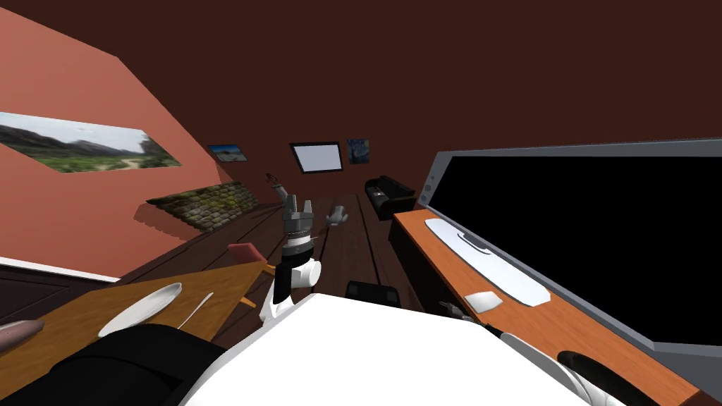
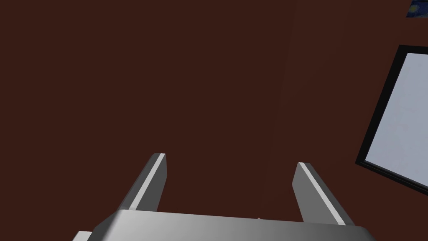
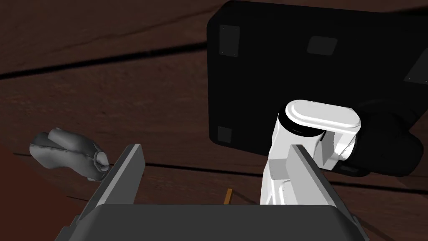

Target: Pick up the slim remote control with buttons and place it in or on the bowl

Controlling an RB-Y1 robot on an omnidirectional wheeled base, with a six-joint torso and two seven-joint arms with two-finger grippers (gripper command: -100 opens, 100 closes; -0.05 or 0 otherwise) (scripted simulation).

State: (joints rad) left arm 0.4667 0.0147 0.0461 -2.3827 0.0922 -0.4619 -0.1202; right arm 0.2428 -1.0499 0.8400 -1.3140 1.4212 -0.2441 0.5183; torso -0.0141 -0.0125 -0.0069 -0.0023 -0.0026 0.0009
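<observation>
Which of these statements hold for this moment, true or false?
1. The left gripper is open and holds nothing. True.
2. The right gripper is shut on a remote. False: its fingers stand open and empty, pointing at the dark plank floor.
3. A white dish lies on the wooden table at the robot's left. True.
4. The television stands on the floor. False: it stands on an orange wooden console.
5. The grey crumpled thing lies on the console. False: it lies on the floor.
</observation>
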